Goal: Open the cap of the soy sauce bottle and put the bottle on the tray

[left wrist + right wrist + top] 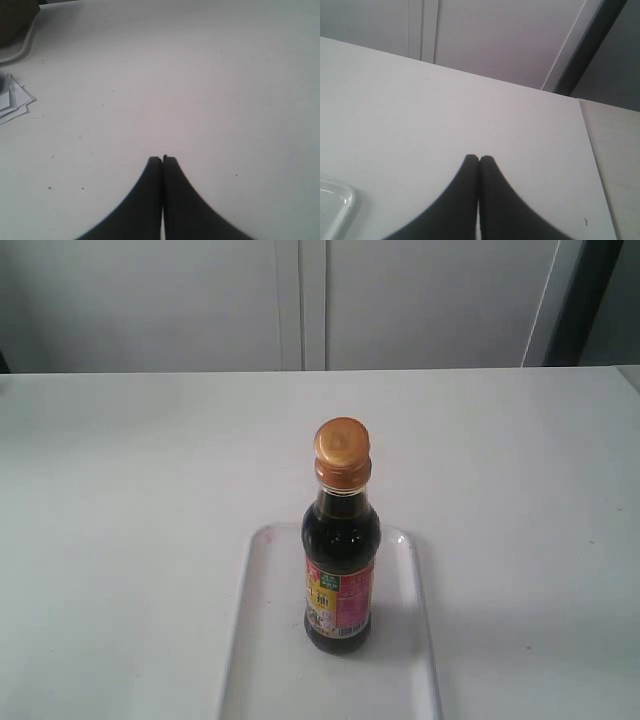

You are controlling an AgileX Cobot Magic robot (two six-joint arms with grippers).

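While the soy sauce bottle (pixel 340 560) stands upright on the tray (pixel 262 640) with the cap (pixel 342 452) on its neck, neither pincer is near it. The left pincer (pixel 162 159) and right pincer (pixel 479 158) hang over bare counter (pixel 120 490), jaws pressed together, empty.

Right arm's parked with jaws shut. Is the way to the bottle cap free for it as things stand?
Probably yes. The cap sits exposed atop the upright soy sauce bottle on the tray, with nothing beside it. The right gripper is shut over bare table and would need to open first.
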